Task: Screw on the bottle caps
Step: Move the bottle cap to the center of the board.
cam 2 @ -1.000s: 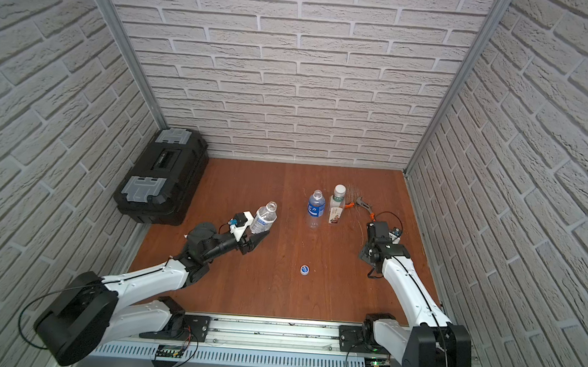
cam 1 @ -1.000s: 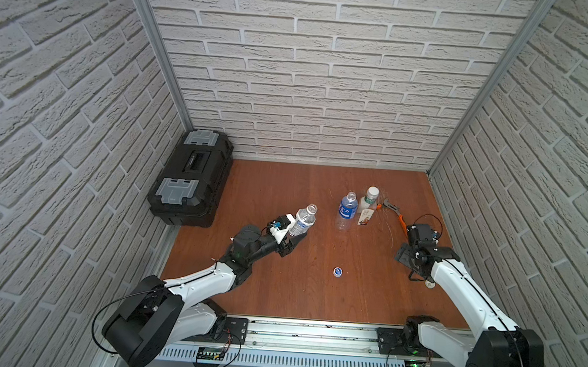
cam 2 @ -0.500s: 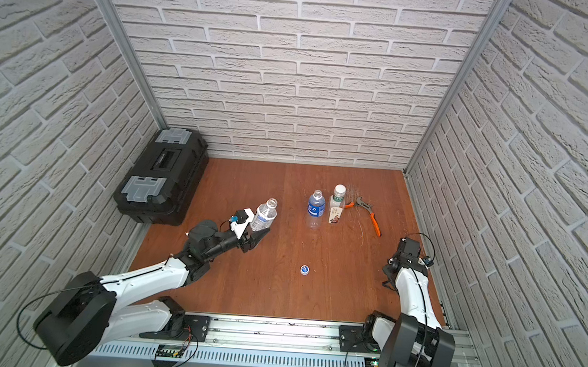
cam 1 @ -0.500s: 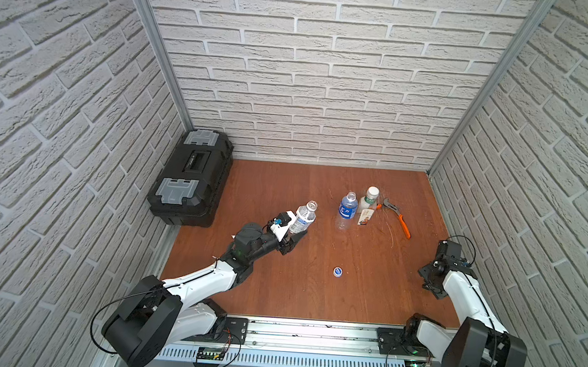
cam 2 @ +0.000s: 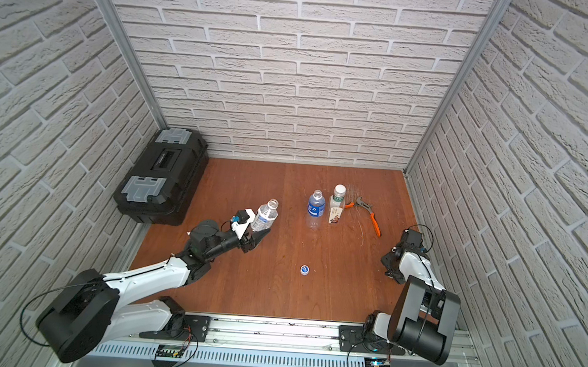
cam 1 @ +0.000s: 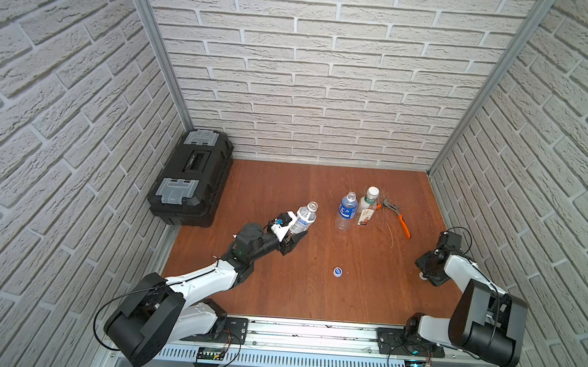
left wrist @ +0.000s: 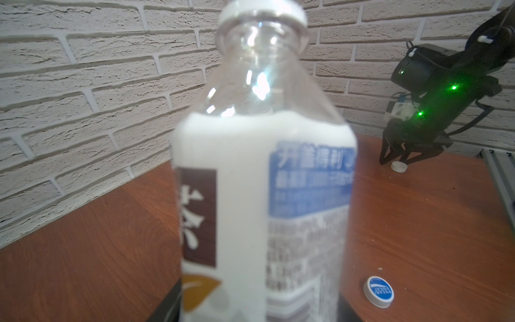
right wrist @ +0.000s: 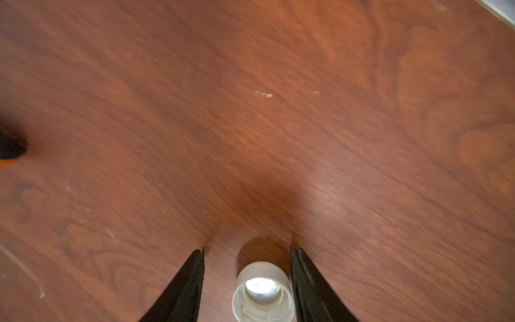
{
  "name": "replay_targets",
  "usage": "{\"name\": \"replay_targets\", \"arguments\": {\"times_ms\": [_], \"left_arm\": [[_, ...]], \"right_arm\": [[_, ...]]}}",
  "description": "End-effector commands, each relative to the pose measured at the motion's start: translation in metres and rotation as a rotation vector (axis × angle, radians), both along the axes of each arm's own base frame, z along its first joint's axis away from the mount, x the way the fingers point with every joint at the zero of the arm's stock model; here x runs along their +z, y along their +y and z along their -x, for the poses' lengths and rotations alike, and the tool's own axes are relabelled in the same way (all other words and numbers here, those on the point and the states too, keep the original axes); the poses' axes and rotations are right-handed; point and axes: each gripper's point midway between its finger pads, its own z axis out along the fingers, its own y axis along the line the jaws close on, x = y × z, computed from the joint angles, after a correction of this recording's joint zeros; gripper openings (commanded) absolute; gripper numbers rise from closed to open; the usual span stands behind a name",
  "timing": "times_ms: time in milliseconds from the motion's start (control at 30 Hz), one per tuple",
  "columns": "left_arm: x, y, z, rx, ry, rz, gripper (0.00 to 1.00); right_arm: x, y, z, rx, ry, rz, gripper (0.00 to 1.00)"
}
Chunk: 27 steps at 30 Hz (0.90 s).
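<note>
My left gripper [cam 1: 294, 238] is shut on the white-labelled bottle [cam 1: 303, 217], which it holds upright and uncapped left of the table's middle; the bottle [left wrist: 259, 181] fills the left wrist view. My right gripper [cam 1: 426, 273] points down at the table's right side. In the right wrist view its jaws [right wrist: 248, 251] straddle the small white cap [right wrist: 263, 292], with a gap on one side. The blue cap [cam 1: 337, 271] lies on the table in front. The blue-labelled bottle [cam 1: 347, 208] stands open at the back. Beside it the squarish bottle [cam 1: 367, 208] wears a white cap [cam 1: 373, 191].
A black toolbox [cam 1: 193, 178] sits at the back left against the wall. Orange-handled pliers [cam 1: 400, 220] lie right of the squarish bottle. Brick walls close in the wooden table [cam 1: 261, 294] on three sides, and a metal rail [cam 1: 311, 332] runs along the front.
My right arm has drawn back from near the pliers toward the right wall and lowered over the small white cap, its jaws narrowing. The left gripper with its bottle has barely moved.
</note>
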Motion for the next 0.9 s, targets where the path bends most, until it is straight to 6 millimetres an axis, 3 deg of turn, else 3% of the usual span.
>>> {"name": "replay_targets", "arguments": {"times_ms": [0,267,400,500,600,700,800,867], "left_arm": [[0.022,-0.005,-0.002,-0.013,-0.069,0.044,0.58],[0.022,-0.008,0.0,-0.03,-0.077,0.051,0.57],[0.02,-0.009,0.0,-0.037,-0.078,0.049,0.58],[0.021,-0.012,0.002,-0.055,-0.078,0.051,0.57],[0.02,-0.016,0.003,-0.069,-0.083,0.051,0.57],[0.021,-0.024,0.005,-0.091,-0.091,0.056,0.57],[0.025,-0.032,0.007,-0.119,-0.105,0.057,0.57],[0.026,-0.037,0.007,-0.135,-0.112,0.052,0.57]], "right_arm": [[-0.002,0.036,-0.023,0.178,-0.048,-0.077,0.55],[0.004,0.095,-0.061,0.432,-0.097,-0.101,0.56],[0.002,0.11,-0.066,0.51,-0.086,-0.091,0.57],[0.016,0.112,-0.063,0.544,-0.091,-0.04,0.59],[0.049,0.119,-0.054,0.597,-0.175,0.029,0.63],[0.097,0.15,-0.046,0.737,-0.313,0.083,0.69],[0.15,0.189,-0.04,0.882,-0.478,0.04,0.71],[0.19,0.226,-0.036,1.024,-0.621,0.003,0.71]]}}
